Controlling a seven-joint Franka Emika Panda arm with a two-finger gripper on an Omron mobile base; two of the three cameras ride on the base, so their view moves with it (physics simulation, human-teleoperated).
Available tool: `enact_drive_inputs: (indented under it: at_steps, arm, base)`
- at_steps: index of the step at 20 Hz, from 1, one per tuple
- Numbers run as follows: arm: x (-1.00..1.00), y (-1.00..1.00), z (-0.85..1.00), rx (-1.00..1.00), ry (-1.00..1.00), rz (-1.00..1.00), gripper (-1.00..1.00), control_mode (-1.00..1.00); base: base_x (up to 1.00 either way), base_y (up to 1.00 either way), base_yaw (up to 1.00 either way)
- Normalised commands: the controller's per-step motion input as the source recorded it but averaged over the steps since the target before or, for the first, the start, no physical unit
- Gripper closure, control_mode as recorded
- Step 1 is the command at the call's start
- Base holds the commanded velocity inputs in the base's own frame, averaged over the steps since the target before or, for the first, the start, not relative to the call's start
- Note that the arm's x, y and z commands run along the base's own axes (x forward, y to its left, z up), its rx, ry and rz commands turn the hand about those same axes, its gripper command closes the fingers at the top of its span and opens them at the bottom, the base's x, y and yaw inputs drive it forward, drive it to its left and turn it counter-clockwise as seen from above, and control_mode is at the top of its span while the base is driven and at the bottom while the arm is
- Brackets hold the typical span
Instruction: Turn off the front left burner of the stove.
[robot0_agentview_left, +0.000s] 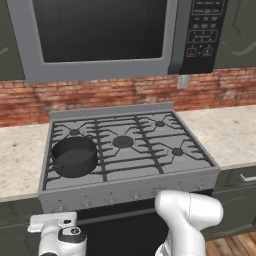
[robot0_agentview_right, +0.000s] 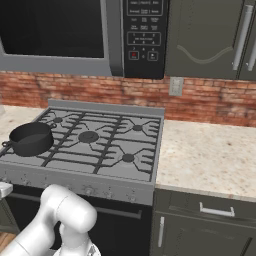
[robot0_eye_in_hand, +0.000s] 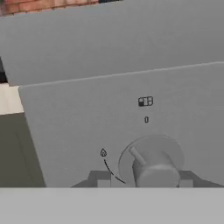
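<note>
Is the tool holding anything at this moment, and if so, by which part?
It cannot be told. In the hand view the fingertips flank a stove knob, one on each side, but contact with it is not visible.

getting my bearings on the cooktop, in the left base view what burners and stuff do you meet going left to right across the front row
black pot sitting over the front left burner → big centre burner, set a little further back → front right burner → bare stone counter
</note>
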Motion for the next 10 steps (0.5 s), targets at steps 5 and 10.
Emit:
enact_drive_inputs:
  at_steps: [5, 10]
  arm:
    - [0.14, 0.12, 0.00, 0.44, 0.00, -0.06, 1.00, -1.00]
    - [0.16, 0.05, 0.01, 0.44, 0.00, -0.06, 1.00, -1.00]
  base:
    - [0.00, 0.00, 0.00]
    - [0.00, 0.00, 0.00]
